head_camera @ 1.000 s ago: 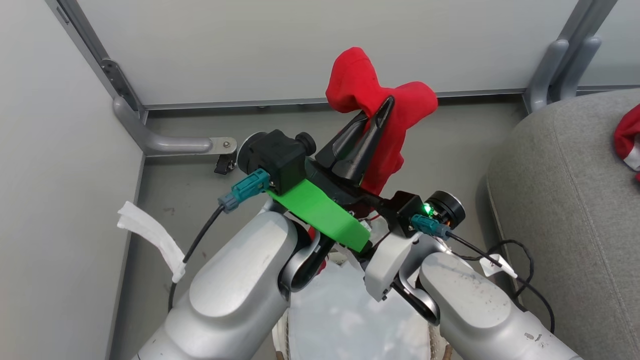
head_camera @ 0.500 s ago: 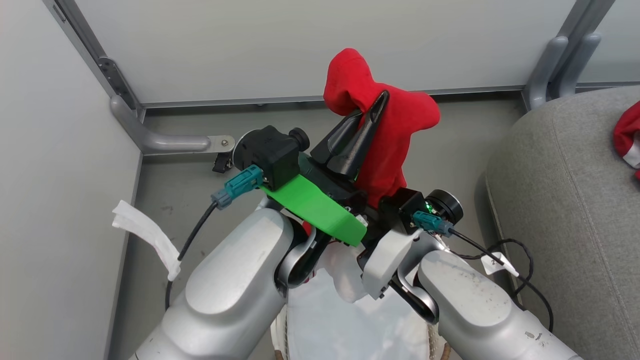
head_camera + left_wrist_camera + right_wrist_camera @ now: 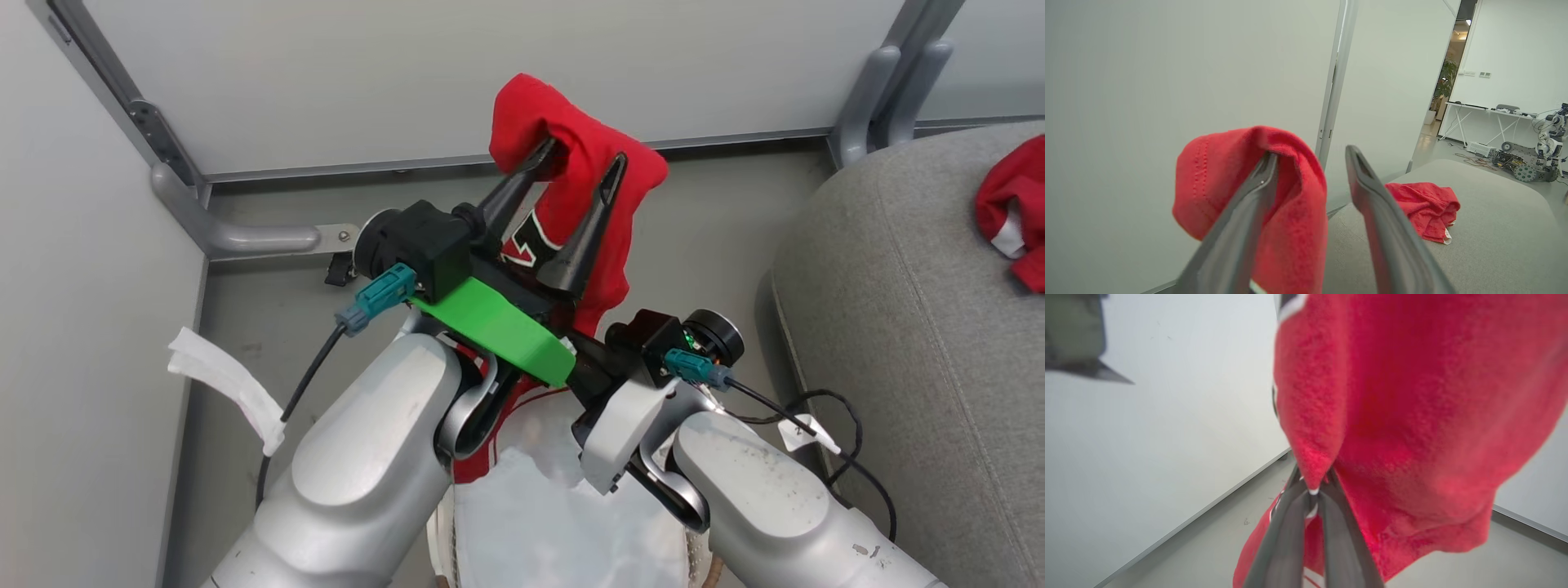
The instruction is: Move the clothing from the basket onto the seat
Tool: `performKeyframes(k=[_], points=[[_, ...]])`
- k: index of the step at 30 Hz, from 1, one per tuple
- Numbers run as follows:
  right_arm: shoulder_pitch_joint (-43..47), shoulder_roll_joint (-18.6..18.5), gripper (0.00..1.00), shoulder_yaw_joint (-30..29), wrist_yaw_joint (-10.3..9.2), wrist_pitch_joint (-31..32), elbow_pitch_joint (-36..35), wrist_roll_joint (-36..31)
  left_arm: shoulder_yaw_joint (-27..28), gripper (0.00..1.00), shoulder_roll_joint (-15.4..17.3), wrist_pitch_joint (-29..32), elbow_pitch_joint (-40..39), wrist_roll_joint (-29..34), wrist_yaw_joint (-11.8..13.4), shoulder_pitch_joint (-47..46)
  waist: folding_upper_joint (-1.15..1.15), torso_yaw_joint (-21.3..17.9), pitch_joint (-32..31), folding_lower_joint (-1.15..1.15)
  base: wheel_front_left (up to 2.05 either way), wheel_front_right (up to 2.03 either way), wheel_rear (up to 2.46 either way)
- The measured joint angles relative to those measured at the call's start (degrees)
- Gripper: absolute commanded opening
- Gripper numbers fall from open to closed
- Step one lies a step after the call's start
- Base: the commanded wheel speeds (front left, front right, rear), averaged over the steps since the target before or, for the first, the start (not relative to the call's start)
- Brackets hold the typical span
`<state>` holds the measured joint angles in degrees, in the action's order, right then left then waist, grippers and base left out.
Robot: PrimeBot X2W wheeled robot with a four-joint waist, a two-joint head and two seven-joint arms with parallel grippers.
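One piece of the clothing, a red garment (image 3: pixel 571 131) with black-and-white lettering, hangs in the air above the basket (image 3: pixel 433 555). My left gripper (image 3: pixel 584 153) is open, and the cloth is draped over one of its fingers (image 3: pixel 1257 183). My right gripper (image 3: pixel 1312 486) is shut on a lower fold of the same garment (image 3: pixel 1412 416), with white trim pinched at its tips. In the head view its fingers are hidden behind the left wrist. A second red garment (image 3: pixel 1012 208) lies crumpled on the grey seat (image 3: pixel 898 327), and it also lies on the seat (image 3: pixel 1474 245) as the red heap (image 3: pixel 1423 208).
A white liner (image 3: pixel 555 523) fills the basket under both forearms. Pale partition walls (image 3: pixel 490 73) with grey metal feet (image 3: pixel 245 237) close off the back and left. A black cable (image 3: pixel 833 425) loops from my right wrist beside the seat.
My left gripper has opened, and the garment it was pinching now hangs over one finger with its lettering showing. The head view has shifted slightly.
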<state>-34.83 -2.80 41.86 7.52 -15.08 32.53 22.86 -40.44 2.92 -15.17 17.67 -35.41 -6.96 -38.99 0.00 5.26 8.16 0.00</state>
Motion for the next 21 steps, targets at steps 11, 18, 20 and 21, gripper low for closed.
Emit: performKeyframes(k=[11, 18, 20, 21], points=[[2.8, 0.0, 0.0, -0.5, 0.0, 0.0, -7.1, 1.3, 7.5, 1.0, 3.7, 0.0, 3.9, 6.3, 0.0, 3.1, 0.0, -7.6, 1.3, 0.0, 0.0, 0.0, 0.0], [7.2, -0.1, 0.0, -2.5, 0.0, 0.0, -11.9, 2.1, 10.7, 1.0, 6.6, 0.0, 3.0, 10.0, -0.2, 8.1, 0.0, -15.7, 2.3, 0.0, 0.0, 0.0, 0.0], [8.4, -0.1, 0.0, -3.1, 0.0, 0.0, -13.0, 2.1, 11.9, 1.0, 7.4, 0.0, 2.5, 10.8, -0.3, 10.0, 0.0, -18.4, 2.6, 0.0, 0.0, 0.0, 0.0], [8.8, -0.1, 0.0, -3.4, 0.0, 0.0, -13.4, 2.3, 12.4, 1.0, 7.6, 0.0, 2.0, 11.1, -0.3, 10.9, 0.0, -19.5, 2.7, 0.0, 0.0, 0.0, 0.0]])
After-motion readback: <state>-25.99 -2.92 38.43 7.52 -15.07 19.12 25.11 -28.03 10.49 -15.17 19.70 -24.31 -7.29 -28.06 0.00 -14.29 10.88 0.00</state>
